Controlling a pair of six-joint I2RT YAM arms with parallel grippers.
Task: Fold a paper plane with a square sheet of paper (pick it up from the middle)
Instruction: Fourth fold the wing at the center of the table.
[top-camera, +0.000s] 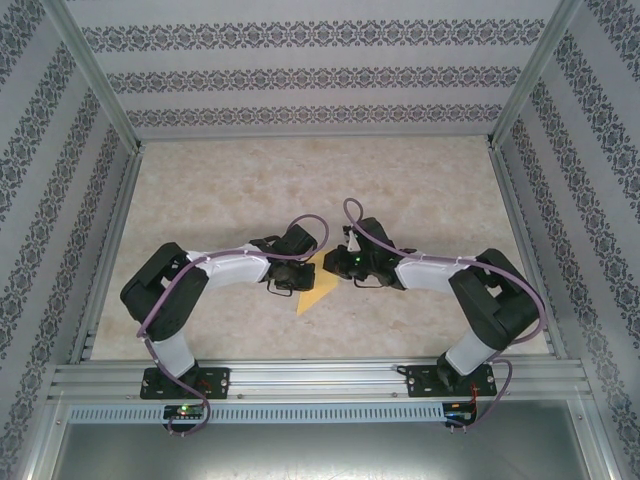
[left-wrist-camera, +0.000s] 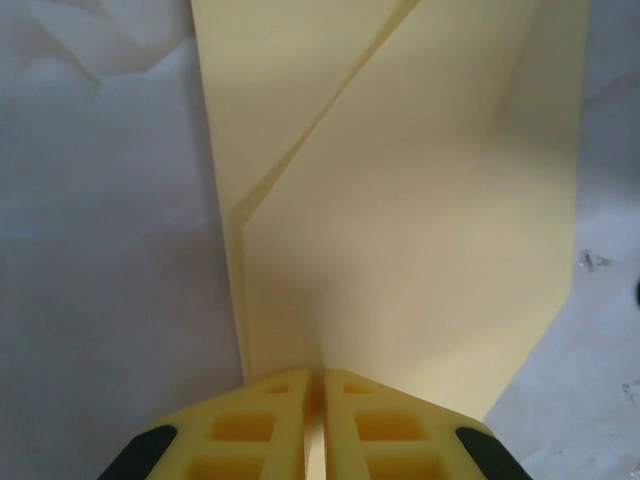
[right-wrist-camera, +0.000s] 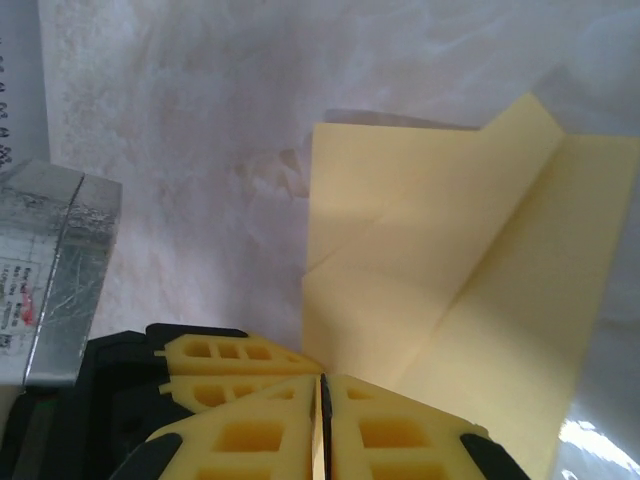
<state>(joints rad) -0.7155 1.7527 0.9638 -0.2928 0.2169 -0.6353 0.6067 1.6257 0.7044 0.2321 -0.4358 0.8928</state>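
The yellow sheet of paper (top-camera: 318, 292) lies at the table's middle between both arms, folded into a pointed shape with diagonal flaps. From the left wrist, the paper (left-wrist-camera: 400, 220) stretches away with a diagonal crease. My left gripper (left-wrist-camera: 318, 375) is slightly open at its near edge. From the right wrist, the paper (right-wrist-camera: 450, 260) shows a folded corner flap, and my right gripper (right-wrist-camera: 322, 378) is shut on its edge. From above, the left gripper (top-camera: 287, 285) and the right gripper (top-camera: 335, 268) meet at the paper, almost touching.
The table (top-camera: 300, 190) is a pale marbled surface walled by patterned panels and a metal frame (top-camera: 320, 375) along the near edge. In the right wrist view, the other gripper's yellow finger (right-wrist-camera: 240, 352) lies close on the left, beside a silvery block (right-wrist-camera: 50, 270).
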